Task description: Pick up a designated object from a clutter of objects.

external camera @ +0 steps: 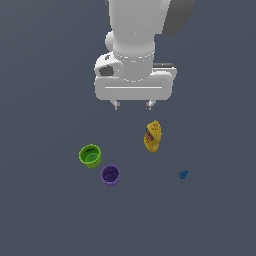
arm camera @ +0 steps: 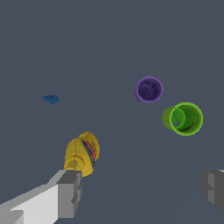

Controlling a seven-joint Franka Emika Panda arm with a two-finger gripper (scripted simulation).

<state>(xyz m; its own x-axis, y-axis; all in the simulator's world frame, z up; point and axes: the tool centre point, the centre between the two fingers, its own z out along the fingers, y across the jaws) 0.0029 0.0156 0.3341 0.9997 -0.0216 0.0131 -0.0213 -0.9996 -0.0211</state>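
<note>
The pincer (external camera: 133, 105) hangs high above the grey floor (external camera: 45, 220), with its two fingers spread wide apart and nothing held between them. In the wrist view both fingertips (arm camera: 70, 192) show at the edges of the picture, and only bare floor lies between them.

The tiny dark-blue item (external camera: 183, 174) lies on the floor alone, toward the exterior view's right and nearer to that camera than the pincer. It is well apart from the pincer, not under it, and nothing touches it. In the wrist view the same item (arm camera: 51, 99) appears as a small elongated blue shape, away from the gap between the fingers.

The yellow mustard bottle (external camera: 152, 136) stands closest to the pincer, just below it in the exterior view, and it is between the pincer and the blue item. The green cup (external camera: 90, 155) and the purple cup (external camera: 110, 175) stand near each other at the exterior view's left, both upright with their mouths up, well apart from the blue item.
</note>
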